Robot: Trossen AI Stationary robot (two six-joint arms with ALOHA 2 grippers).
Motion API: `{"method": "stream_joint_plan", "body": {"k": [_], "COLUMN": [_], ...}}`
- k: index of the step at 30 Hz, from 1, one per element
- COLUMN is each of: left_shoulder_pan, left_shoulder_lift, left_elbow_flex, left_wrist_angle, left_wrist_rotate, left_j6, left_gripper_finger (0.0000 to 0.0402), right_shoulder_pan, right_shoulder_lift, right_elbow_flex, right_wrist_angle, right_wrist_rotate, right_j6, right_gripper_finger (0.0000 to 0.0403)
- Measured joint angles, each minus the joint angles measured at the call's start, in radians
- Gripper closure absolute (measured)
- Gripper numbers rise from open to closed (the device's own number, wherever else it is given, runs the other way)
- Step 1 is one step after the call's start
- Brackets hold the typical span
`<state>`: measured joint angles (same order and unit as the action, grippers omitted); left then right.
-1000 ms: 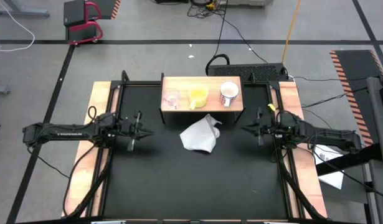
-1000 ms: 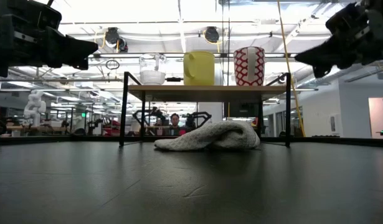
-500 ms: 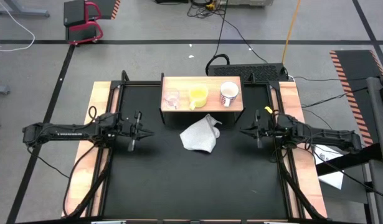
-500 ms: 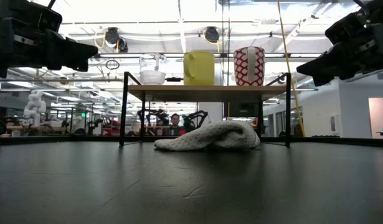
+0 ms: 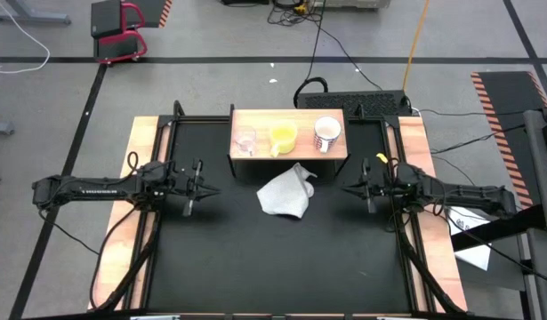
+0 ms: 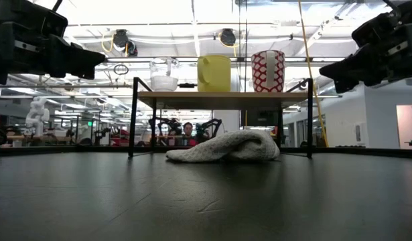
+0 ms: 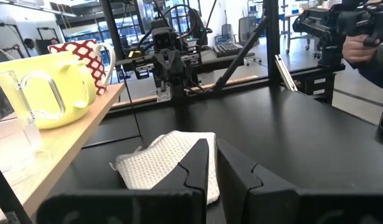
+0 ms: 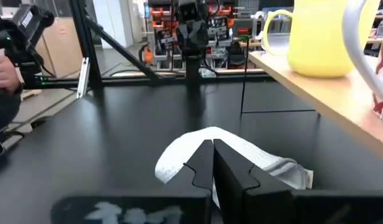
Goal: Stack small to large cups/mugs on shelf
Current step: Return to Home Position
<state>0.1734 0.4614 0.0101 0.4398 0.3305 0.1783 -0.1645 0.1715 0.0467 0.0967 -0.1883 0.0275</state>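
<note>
High view: L gripper hangs over the black tabletop at centre-left of the frame, R gripper at centre-right. Both are well apart from the shelf, a light-wood top at upper centre. On it, in a row from left to right, stand the clear glass cup, the yellow cup and the white patterned mug. A crumpled grey-white cloth lies just below the shelf, between the grippers.

Low view: the shelf's thin dark legs lift the wood top off the table. The glass cup, yellow cup and red-and-white mug stand upright on it, none touching. The cloth sits bunched under it. A lit workshop lies beyond.

L wrist view: the fingers are closed w/ a slim gap and grip nothing, w/ the waffle-weave cloth ahead. A person's hand shows at upper right.

R wrist view: the fingers are pressed together and empty. The cloth lies ahead, the yellow cup at upper right.
</note>
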Motion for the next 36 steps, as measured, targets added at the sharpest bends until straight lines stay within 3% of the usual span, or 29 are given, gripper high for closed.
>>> {"method": "stream_joint_plan", "body": {"k": [36], "left_shoulder_pan": [0.0], "left_shoulder_lift": [0.001], "left_elbow_flex": [0.0], "left_wrist_angle": [-0.019], "left_wrist_rotate": [0.036], "left_j6": [-0.07], "left_gripper_finger": [0.0371], "right_shoulder_pan": [0.038], "right_shoulder_lift": [0.001], "right_elbow_flex": [-0.004], "right_wrist_angle": [-0.056], "right_wrist_rotate": [0.0], "right_j6": [0.054], "right_gripper_finger": [0.0403]}}
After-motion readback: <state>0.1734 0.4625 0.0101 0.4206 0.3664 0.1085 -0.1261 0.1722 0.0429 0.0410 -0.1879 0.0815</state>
